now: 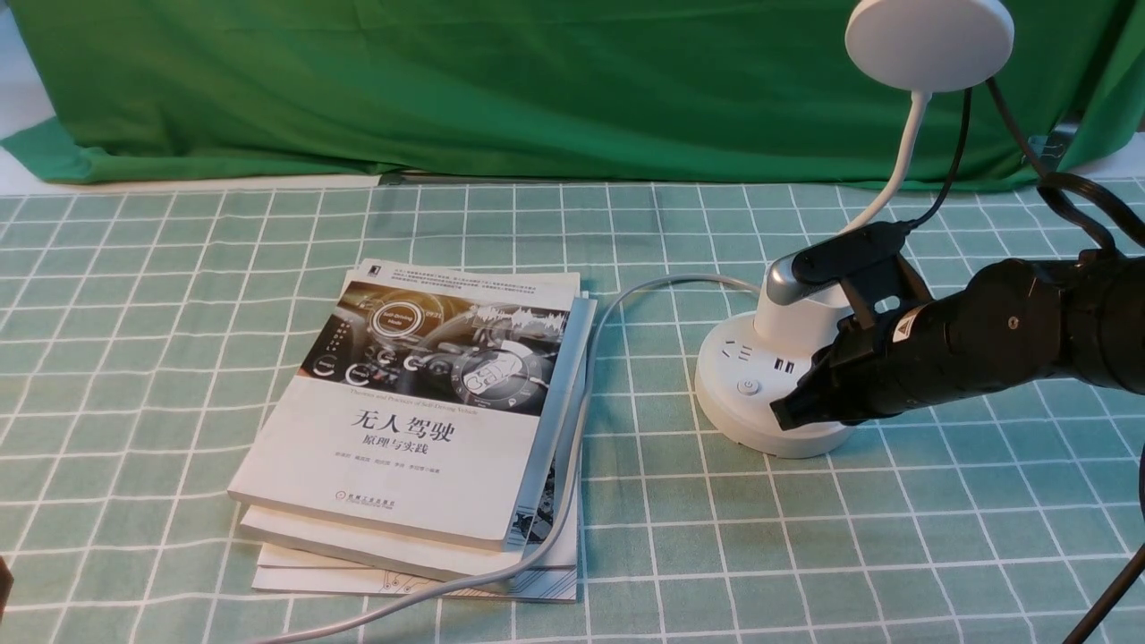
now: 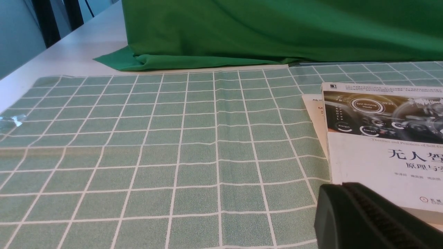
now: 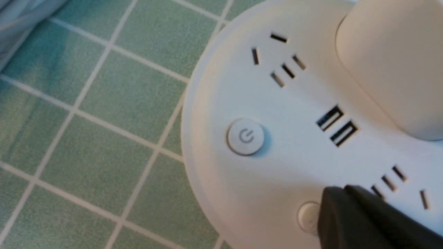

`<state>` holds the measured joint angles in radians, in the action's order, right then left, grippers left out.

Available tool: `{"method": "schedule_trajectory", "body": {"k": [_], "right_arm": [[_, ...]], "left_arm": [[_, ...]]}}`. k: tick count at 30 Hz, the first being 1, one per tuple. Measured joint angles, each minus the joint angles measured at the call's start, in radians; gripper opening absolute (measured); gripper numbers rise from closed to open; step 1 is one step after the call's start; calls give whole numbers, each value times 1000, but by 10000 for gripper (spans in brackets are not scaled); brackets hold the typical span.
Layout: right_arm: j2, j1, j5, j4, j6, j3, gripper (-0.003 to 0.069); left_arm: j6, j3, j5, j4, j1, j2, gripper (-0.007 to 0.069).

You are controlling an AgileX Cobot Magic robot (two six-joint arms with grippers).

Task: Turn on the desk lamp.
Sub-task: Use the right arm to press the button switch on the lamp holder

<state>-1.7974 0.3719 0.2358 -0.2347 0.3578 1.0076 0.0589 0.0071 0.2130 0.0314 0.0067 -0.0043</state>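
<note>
The white desk lamp stands at the right in the front view: round disc head (image 1: 928,40), thin bent neck (image 1: 899,152), cup holder (image 1: 796,315) and round base (image 1: 742,402) with sockets. The base carries a power button (image 1: 748,387), also in the right wrist view (image 3: 245,136). My right gripper (image 1: 787,411) is shut and empty, its tip low over the base's near right side. In the right wrist view its tip (image 3: 337,193) partly covers a second button (image 3: 308,216). The lamp head is unlit. My left gripper (image 2: 341,188) is shut and empty beside the books.
A stack of books (image 1: 429,420) lies left of the lamp on the green checked cloth (image 1: 179,358). The lamp's grey cord (image 1: 572,429) runs over the books' right edge toward the front. A green backdrop (image 1: 447,80) hangs behind. Black cables (image 1: 1073,192) trail by my right arm.
</note>
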Motion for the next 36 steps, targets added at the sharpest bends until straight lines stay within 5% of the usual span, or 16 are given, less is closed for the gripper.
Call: {"method": "schedule_trajectory", "body": {"k": [36], "right_arm": [[45,14,97,2,-26,4,27]], "left_arm": [[0,0,0,0,0,0,21]]}}
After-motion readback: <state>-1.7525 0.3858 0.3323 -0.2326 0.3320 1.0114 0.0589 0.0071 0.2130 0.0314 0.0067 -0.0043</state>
